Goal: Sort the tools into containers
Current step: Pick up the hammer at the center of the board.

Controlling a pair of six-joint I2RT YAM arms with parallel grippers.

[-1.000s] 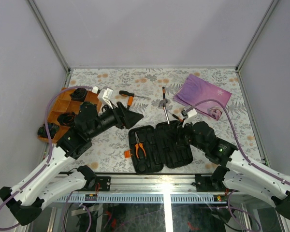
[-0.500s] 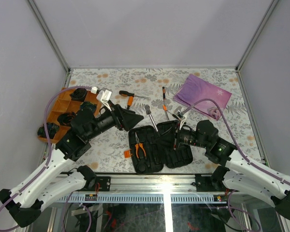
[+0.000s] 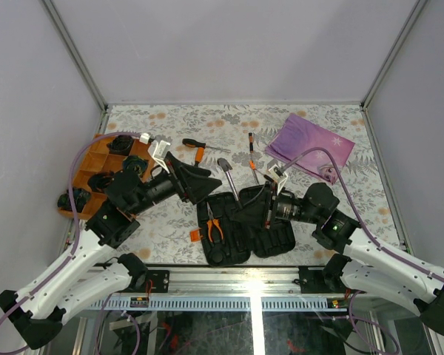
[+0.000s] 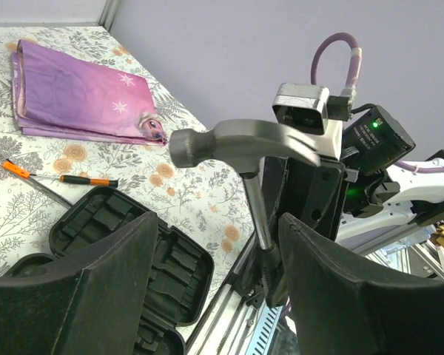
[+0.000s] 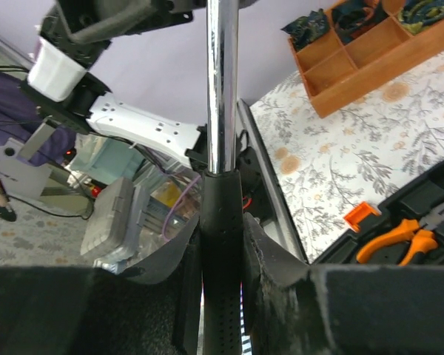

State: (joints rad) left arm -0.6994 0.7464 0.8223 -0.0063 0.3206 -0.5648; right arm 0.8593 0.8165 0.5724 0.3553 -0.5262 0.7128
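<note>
My right gripper (image 3: 246,210) is shut on the black handle of the hammer (image 3: 229,177), and holds it up over the open black tool case (image 3: 270,238). In the right wrist view the handle (image 5: 220,244) is pinched between both fingers and the chrome shaft rises out of frame. My left gripper (image 3: 207,183) stands open just left of the hammer. In its wrist view the steel head (image 4: 233,144) is ahead and the handle lies beyond its right finger (image 4: 355,296). Orange-handled pliers (image 3: 213,225) lie in the case's left half. Screwdrivers (image 3: 197,145) (image 3: 251,151) lie on the table behind it.
An orange divided tray (image 3: 86,176) with black coiled lumps sits at the left, beside my left arm. A folded purple cloth (image 3: 311,143) lies at the back right. The case's orange latch (image 3: 194,236) sticks out at its left edge. Grey walls close in three sides.
My right gripper has carried the hammer up and leftward from behind the case to above it, close to the left gripper. The left gripper has shifted slightly and stays open.
</note>
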